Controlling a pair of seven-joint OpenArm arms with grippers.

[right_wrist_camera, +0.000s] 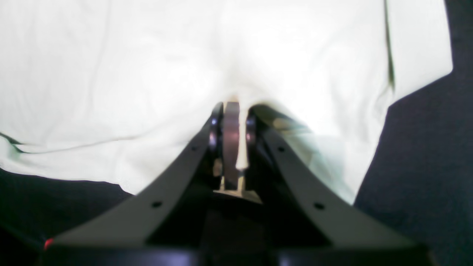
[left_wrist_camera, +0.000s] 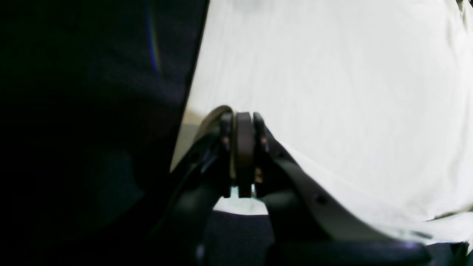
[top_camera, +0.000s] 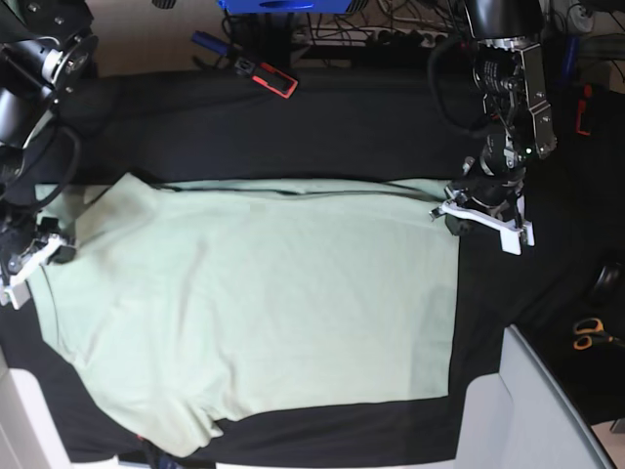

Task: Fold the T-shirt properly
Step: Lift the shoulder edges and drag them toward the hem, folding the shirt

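The pale mint T-shirt [top_camera: 264, 293] lies spread out on the black table cloth [top_camera: 293, 127]. Its far edge runs in a nearly straight line between my two grippers. At that edge's right end my left gripper [top_camera: 447, 209] is shut on the cloth. The left wrist view shows its fingertips [left_wrist_camera: 242, 118] pressed together at the border of the T-shirt [left_wrist_camera: 332, 74]. My right gripper [top_camera: 59, 249] is at the shirt's left side. In the right wrist view its jaws [right_wrist_camera: 231, 107] are shut with a pinch of the T-shirt [right_wrist_camera: 111, 74] between the pads.
Orange-handled scissors [top_camera: 589, 332] lie at the far right. A red and black tool [top_camera: 273, 78] and cables [top_camera: 410, 34] sit beyond the table's back edge. A light grey panel [top_camera: 532, 410] stands at the front right corner.
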